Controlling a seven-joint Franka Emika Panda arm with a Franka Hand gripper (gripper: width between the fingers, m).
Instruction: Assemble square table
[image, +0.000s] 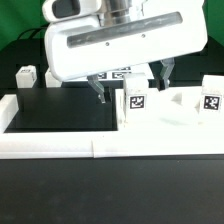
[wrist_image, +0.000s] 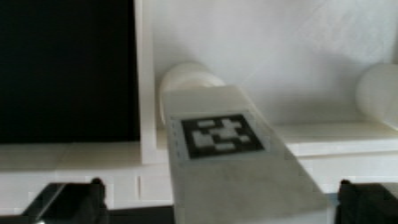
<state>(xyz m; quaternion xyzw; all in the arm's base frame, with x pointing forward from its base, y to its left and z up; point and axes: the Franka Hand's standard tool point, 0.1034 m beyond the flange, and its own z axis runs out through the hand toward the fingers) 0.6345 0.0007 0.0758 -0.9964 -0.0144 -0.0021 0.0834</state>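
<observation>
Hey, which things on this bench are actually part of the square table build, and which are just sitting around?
Part of the job:
- tabletop panel
- middle leg
- leg on the exterior view's right
- leg on the exterior view's left

Just lying about:
- border wall
- marker board, mostly hidden

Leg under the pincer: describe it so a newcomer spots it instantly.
In the exterior view, find the big white arm at top centre and follow it down to its open pincer. The tagged white leg sits just below it. Unlike it, the far-left leg and far-right leg of that view sit well aside.
</observation>
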